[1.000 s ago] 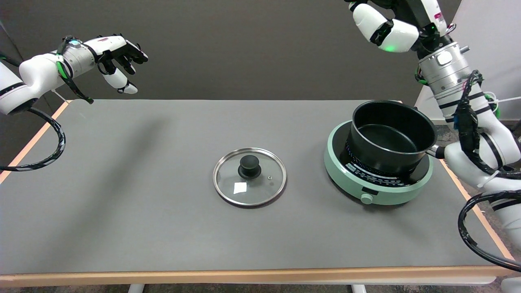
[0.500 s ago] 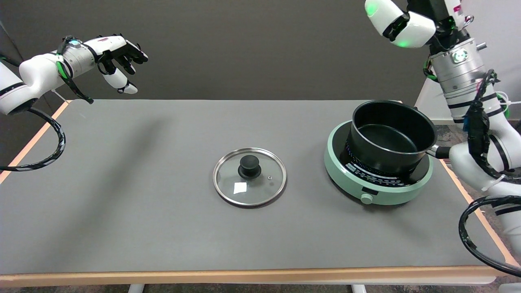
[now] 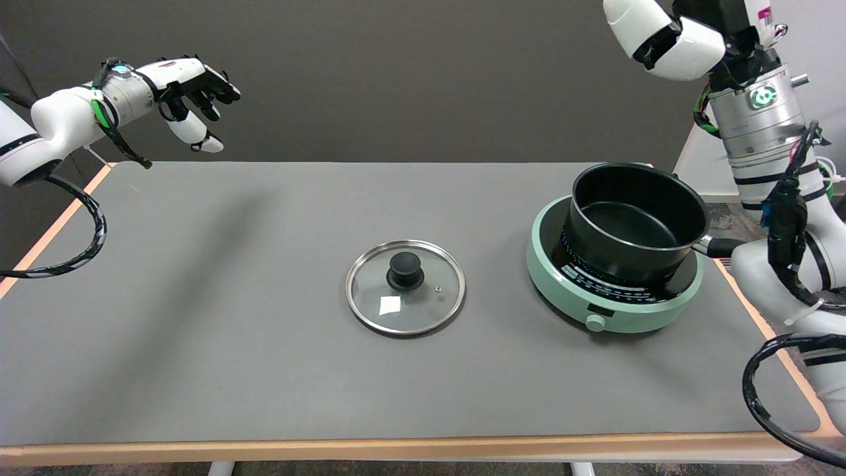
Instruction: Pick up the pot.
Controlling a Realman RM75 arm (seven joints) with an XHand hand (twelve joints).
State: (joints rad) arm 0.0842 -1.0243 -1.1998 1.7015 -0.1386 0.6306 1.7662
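Pot (image 3: 636, 221): seated upright on the green hotplate (image 3: 615, 311), right of the glass lid (image 3: 405, 287).
Right hand: out of frame; grasp state cannot be told.
Handle: partly hidden by the right arm (image 3: 780, 198).

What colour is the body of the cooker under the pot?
Mint green induction cooker, with a black top, seen in the head view.
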